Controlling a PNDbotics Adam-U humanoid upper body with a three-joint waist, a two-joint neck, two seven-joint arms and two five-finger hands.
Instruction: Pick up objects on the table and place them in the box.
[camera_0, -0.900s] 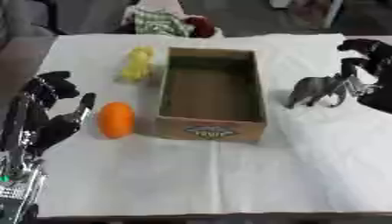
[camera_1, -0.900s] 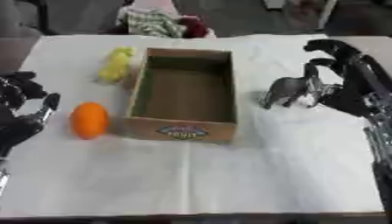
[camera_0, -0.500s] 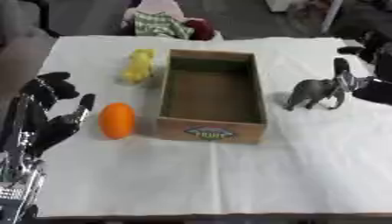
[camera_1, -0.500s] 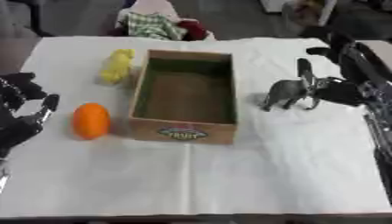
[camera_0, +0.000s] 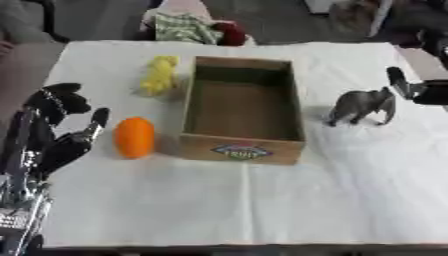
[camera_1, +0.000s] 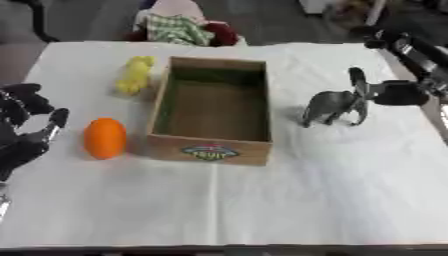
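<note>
Beside the grey elephant (camera_1: 334, 106), right robot hand (camera_1: 391, 92) spread, touching nothing; left robot hand (camera_0: 57, 142) rests open.

**White counter, dark floor behind**

A white cloth (camera_0: 262, 200) covers the counter (camera_1: 219, 247), with faint creases running across it and a dark front edge along the bottom. Beyond the far edge lies a grey floor (camera_0: 289, 25). A heap of fabric (camera_1: 188, 27), checked green and white with a red piece beside it, sits just past the far edge. Blurred dark shapes fill the upper right corner. Light is soft and even
</note>
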